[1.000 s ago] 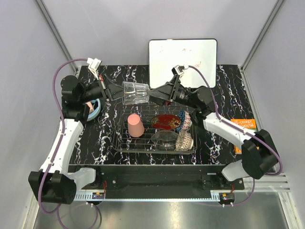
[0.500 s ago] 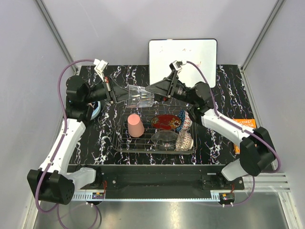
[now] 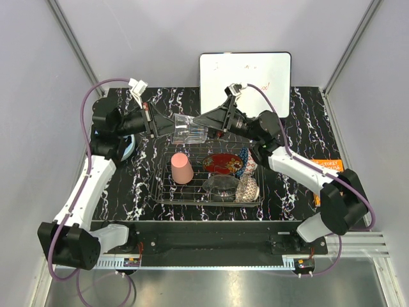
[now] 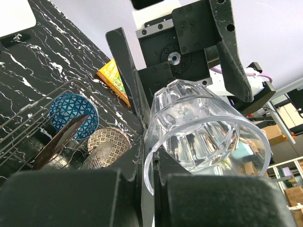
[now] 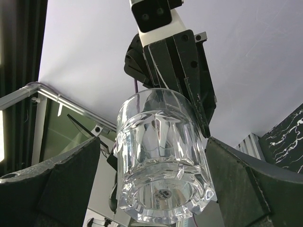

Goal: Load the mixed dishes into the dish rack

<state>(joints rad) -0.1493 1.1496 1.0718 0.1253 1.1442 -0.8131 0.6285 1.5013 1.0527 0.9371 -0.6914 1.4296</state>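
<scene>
My left gripper [image 3: 174, 125] is shut on the rim of the small clear glass [image 3: 190, 128] and holds it on its side in the air above the far edge of the dish rack [image 3: 160, 192]. In the left wrist view the rim [image 4: 151, 175] is pinched between my fingers. My right gripper [image 3: 203, 121] is open, its fingers [image 5: 241, 184] flanking the glass's base [image 5: 163, 161] with gaps on both sides. In the rack sit the pink cup [image 3: 182, 167], red bowl [image 3: 222, 163], blue patterned bowl [image 3: 246, 163], beige lattice bowl [image 3: 248, 188] and clear glass bowl [image 3: 220, 185].
A white board [image 3: 246, 73] stands at the table's back edge. An orange book [image 3: 329, 167] lies at the right. A blue dish [image 3: 130, 146] lies on the table under the left arm. Grey walls close in both sides.
My right gripper has moved left toward the glass, so its open fingers now flank the base. My left gripper has shifted the glass slightly right and kept hold of it.
</scene>
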